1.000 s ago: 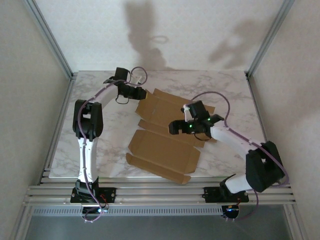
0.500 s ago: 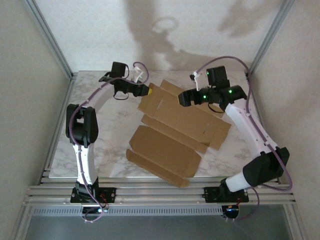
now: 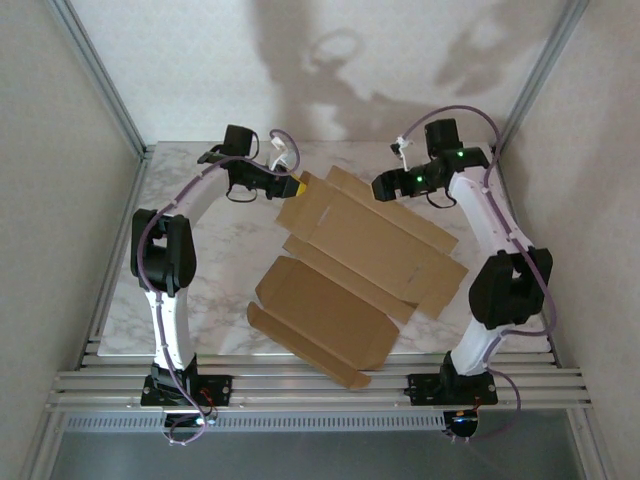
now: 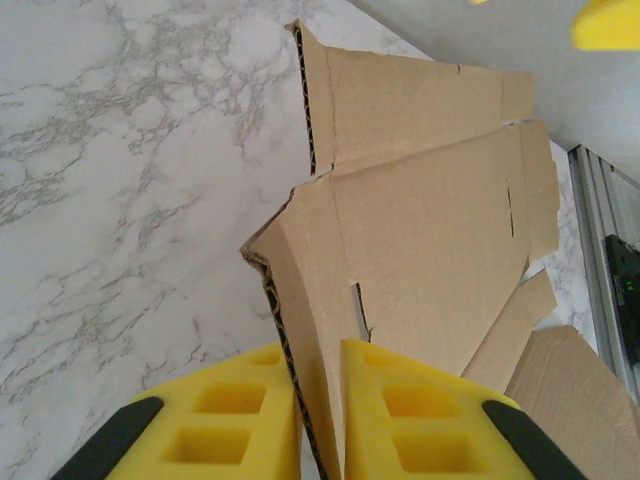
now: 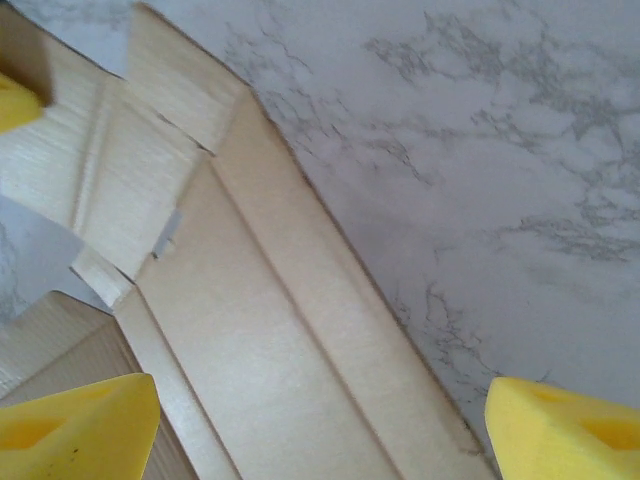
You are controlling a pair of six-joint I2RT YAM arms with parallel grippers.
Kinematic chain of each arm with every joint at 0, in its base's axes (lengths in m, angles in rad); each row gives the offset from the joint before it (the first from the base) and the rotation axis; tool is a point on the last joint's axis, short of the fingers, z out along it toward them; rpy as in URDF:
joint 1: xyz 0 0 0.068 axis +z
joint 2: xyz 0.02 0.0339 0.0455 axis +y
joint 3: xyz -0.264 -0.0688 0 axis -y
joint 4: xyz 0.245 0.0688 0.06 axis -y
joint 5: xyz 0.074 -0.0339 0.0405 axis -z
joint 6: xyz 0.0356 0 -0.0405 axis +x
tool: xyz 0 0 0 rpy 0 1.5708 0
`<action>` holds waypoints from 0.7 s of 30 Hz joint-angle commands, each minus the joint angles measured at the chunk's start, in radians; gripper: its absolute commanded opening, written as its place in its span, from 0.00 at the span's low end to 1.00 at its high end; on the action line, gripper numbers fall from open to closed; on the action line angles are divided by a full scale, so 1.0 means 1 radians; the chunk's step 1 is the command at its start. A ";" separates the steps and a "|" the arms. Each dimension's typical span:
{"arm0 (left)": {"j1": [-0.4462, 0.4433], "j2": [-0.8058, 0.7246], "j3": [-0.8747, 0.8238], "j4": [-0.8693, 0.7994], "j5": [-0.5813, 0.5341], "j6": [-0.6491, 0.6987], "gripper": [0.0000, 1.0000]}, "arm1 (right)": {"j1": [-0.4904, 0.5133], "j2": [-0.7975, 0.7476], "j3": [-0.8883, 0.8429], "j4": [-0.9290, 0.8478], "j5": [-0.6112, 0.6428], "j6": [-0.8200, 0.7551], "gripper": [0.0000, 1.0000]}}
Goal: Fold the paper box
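Note:
The paper box (image 3: 360,250) is a flat brown die-cut sheet lying slantwise across the marble table (image 3: 215,260). My left gripper (image 3: 297,186) is at the sheet's far left corner. In the left wrist view its yellow pads (image 4: 240,420) are shut on the raised edge of a flap of the paper box (image 4: 430,230), with the left gripper (image 4: 320,425) pinching the corrugated edge. My right gripper (image 3: 383,188) hovers above the sheet's far edge. In the right wrist view the right gripper (image 5: 320,430) stands open over a creased panel of the paper box (image 5: 250,330), touching nothing.
Aluminium rails (image 3: 320,385) run along the near table edge, and slanted frame posts (image 3: 100,80) rise at both back corners. Pale walls close in the sides and back. Bare marble shows to the left of the sheet and in the far right corner (image 5: 500,150).
My right arm has swung from the sheet's middle up to its far edge, and the sheet's right half now lies spread out flat. My left gripper keeps its hold on the flap.

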 commanded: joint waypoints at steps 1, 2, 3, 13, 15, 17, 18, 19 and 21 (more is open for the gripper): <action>-0.007 -0.037 0.024 -0.025 0.037 0.044 0.18 | -0.014 0.048 0.060 -0.030 -0.046 -0.028 0.85; -0.007 -0.036 0.028 -0.028 0.034 0.046 0.18 | -0.015 0.063 0.069 -0.038 -0.057 -0.030 0.85; -0.007 -0.033 0.031 -0.029 0.030 0.046 0.18 | -0.015 0.080 0.078 -0.047 -0.068 -0.033 0.85; -0.004 -0.014 0.044 0.023 0.005 0.010 0.18 | -0.013 0.166 0.089 -0.069 -0.191 -0.042 0.73; -0.005 -0.010 0.050 0.033 -0.003 0.002 0.18 | -0.014 0.157 0.085 -0.068 -0.208 -0.043 0.69; -0.005 0.001 0.061 0.052 -0.011 -0.018 0.18 | -0.013 0.150 0.083 -0.074 -0.216 -0.042 0.63; -0.004 0.007 0.066 0.070 -0.020 -0.035 0.18 | -0.013 0.145 0.082 -0.080 -0.223 -0.043 0.59; -0.006 0.014 0.072 0.094 -0.030 -0.057 0.18 | -0.013 0.144 0.080 -0.085 -0.228 -0.045 0.55; -0.006 0.035 0.090 0.120 -0.038 -0.086 0.18 | -0.012 0.129 0.066 -0.080 -0.226 -0.043 0.48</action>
